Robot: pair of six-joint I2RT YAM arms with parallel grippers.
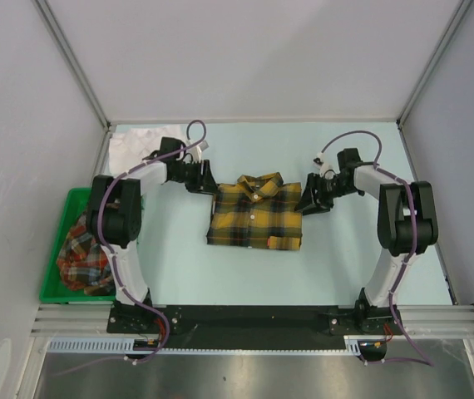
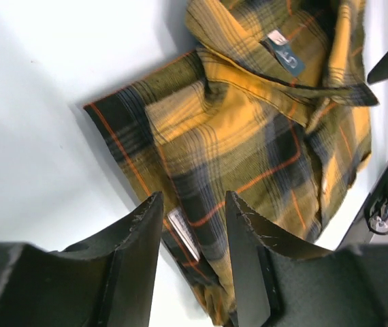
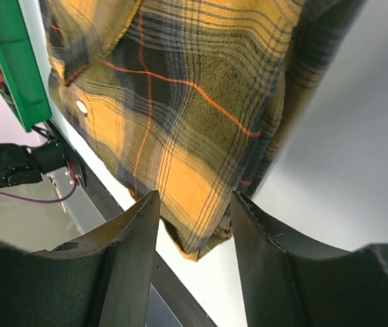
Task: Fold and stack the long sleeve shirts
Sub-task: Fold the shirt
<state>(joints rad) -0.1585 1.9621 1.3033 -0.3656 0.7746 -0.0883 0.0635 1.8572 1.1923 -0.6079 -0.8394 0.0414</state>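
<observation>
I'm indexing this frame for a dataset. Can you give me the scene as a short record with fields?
yellow plaid shirt: folded, centre of table
white shirt: folded, far left corner
red plaid shirt: bunched in green bin
left gripper: open, by the yellow plaid shirt's far left corner
right gripper: open, by its right edge
stack: not yet begun

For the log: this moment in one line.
yellow plaid shirt: folded | left tool: open, beside it | right tool: open, beside it
</observation>
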